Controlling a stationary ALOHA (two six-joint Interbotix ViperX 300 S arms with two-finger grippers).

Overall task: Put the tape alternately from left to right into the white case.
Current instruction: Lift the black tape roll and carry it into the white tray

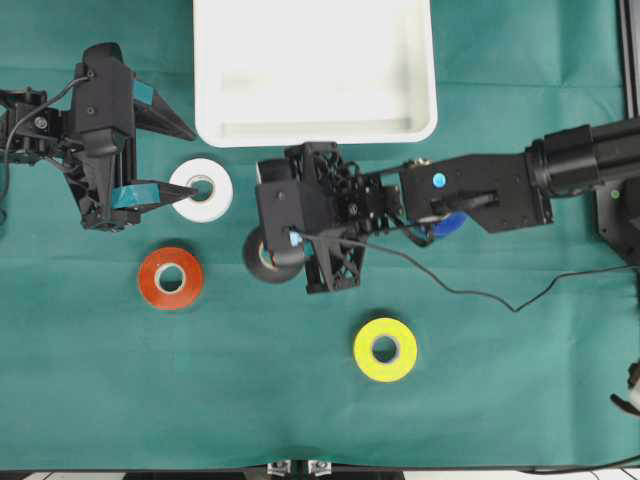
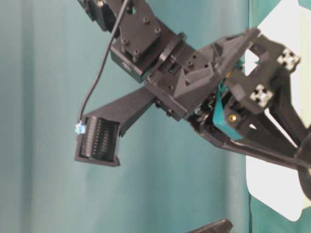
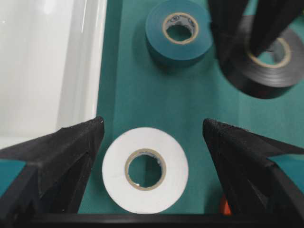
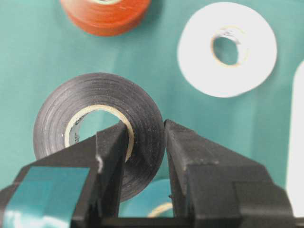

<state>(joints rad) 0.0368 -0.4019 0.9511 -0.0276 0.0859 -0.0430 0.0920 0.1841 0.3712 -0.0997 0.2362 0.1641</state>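
**Black roll pinched, case next**

Overhead: right end effector (image 1: 272, 255) clenched on black tape (image 1: 262, 256), mid-worktop, just short of white case (image 1: 315, 70) at far edge. Advice: lift clear, carry level over rim, then drop.

Left wrist: left end effector (image 3: 152, 142) released, fingers either side of white tape (image 3: 145, 169), beside case wall.

Right wrist: one finger (image 4: 111, 147) sat in black roll's core, other outside.

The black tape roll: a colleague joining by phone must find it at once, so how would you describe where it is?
Start at the white case at the top of the green cloth. Just below its near rim, the right end effector is shut on the black tape roll, one finger through its core. It is the only black roll, and the only one gripped.
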